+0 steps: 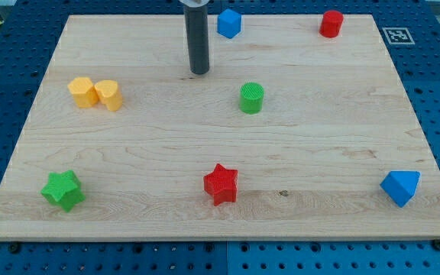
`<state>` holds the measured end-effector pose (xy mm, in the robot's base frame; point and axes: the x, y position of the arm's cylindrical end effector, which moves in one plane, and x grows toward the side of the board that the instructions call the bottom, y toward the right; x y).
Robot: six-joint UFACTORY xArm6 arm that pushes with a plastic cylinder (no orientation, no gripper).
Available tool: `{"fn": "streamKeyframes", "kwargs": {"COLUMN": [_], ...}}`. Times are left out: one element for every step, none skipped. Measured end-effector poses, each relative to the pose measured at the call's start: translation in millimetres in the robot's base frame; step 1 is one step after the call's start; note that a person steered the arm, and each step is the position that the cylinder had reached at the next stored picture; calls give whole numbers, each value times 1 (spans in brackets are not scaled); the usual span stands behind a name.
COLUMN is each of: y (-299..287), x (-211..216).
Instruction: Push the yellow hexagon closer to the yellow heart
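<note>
We see our rod coming down from the far edge of the wooden board [128, 153], and my tip [199, 72] rests on the wood in the far half, a little left of the middle. We carry no claw at all, only this straight dark rod, so nothing is gripped or held; the tip stands on bare wood and touches no block. The yellow hexagon [82, 91] lies well to the left of the tip and slightly nearer to us, close to the board's left edge. The yellow heart [108, 95] sits just to the right of the hexagon, and the two appear to touch side by side, though we cannot tell whether a thin gap remains between them. The heart is thus the yellow block nearer the tip. To the right of the tip and a little nearer stands a green cylinder [251, 98], apart from it. At the far edge a blue cube-like block [229, 23] lies just right of the rod, and a red cylinder [331, 24] sits farther right. Along the near edge we find a green star [63, 190] on the left, a red star [221, 184] near the middle, and a blue angular block [400, 187] on the right.
</note>
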<state>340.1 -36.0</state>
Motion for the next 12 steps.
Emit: {"fn": "streamKeyframes", "kwargs": {"y": [0,0,33,100,142,150,162,197,208,292,328,315], "x": [0,0,0,-7,-35,-63,-99,-148,-148,-148,-148,-148]}}
